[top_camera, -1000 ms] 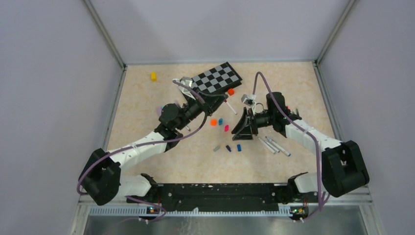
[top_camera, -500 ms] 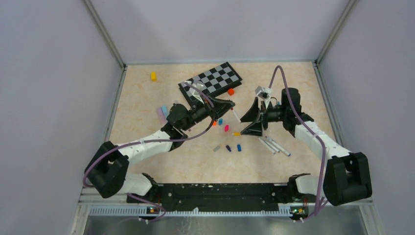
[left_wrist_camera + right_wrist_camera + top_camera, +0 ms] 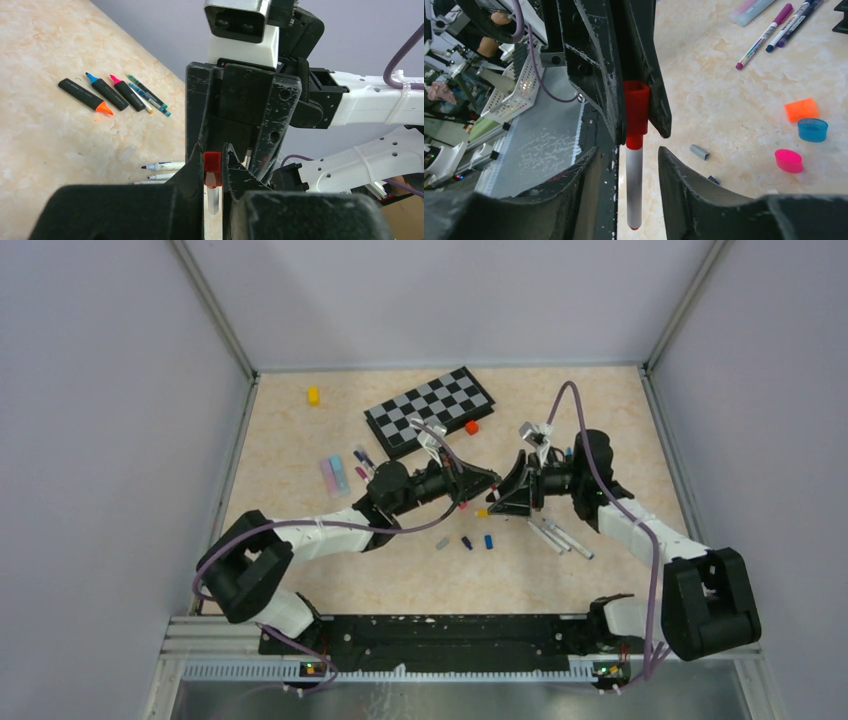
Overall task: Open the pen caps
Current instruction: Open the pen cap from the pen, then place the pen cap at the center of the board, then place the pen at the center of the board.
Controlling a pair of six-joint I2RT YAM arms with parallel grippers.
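Already several loose caps lie mid-worktop beside bare pens, while above them the left gripper pinches the red cap of another pen, its barrel between the right gripper's parted jaws, cap not yet off.

Red cap on white pen, midair

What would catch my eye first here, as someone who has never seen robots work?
Two black grippers nose to nose mid-table: the left gripper pinches the red plastic cap of a thin white-barrelled pen, whose barrel sits between the open fingers of the right gripper. Next, the black-and-grey chessboard at the far side, and loose coloured caps scattered on the beige table.
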